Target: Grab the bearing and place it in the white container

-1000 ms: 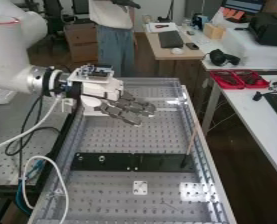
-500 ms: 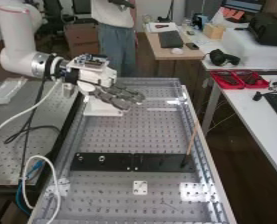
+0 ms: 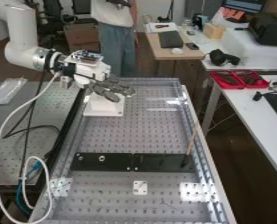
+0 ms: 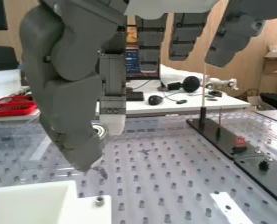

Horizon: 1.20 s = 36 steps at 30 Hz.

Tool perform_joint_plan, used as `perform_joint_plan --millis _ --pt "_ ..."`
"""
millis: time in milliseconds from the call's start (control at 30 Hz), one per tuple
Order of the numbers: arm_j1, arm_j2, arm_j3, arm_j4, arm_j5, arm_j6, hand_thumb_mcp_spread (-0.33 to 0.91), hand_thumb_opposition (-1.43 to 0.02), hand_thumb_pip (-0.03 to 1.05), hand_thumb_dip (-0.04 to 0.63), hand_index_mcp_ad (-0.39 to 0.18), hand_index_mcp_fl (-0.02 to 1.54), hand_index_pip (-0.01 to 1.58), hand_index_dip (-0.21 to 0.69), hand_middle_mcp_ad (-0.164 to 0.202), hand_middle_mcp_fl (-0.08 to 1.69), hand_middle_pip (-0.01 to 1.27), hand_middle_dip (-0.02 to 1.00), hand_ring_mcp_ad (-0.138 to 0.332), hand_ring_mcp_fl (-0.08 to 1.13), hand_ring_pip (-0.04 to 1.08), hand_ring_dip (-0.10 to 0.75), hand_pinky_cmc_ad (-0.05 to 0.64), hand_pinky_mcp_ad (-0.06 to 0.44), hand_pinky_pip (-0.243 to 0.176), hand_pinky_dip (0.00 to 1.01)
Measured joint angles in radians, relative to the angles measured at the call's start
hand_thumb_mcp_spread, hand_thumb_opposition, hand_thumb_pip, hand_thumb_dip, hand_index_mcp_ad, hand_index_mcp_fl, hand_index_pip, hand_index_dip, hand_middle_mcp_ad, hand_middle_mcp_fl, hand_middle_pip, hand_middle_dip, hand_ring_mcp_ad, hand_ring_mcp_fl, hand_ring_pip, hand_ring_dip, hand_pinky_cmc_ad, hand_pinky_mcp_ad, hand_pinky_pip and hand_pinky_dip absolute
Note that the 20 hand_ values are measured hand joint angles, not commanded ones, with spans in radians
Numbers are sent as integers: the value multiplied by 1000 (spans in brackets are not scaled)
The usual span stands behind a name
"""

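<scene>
Your hand (image 3: 90,68) has the bearing (image 4: 100,131) pinched. White container (image 3: 103,111) sits lower, back toward the arm (image 3: 22,32) from the pinch.

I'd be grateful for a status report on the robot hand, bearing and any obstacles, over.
Robot hand closed on bearing. White container close by, lower down. Thin rod well off to one side.
</scene>
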Motion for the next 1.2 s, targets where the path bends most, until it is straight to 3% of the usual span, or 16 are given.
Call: perform_joint_plan --millis 233,600,867,1200 --pt "46 12 -8 3 44 18 564 -923 414 284 -113 443 1253 297 51 58 147 140 106 3 89 0 340 230 -93 141" --pt "101 45 -45 34 -19 -17 564 -923 414 281 -113 443 1251 297 51 58 147 140 105 0 108 0 337 230 -89 141" --pt "176 73 -88 32 1 -19 564 -923 414 284 -113 447 1246 297 51 58 147 140 106 0 108 0 335 230 -89 141" --pt "190 47 -103 74 9 -12 564 -923 414 284 -117 447 1246 300 49 96 147 138 106 0 108 0 335 230 -89 141"
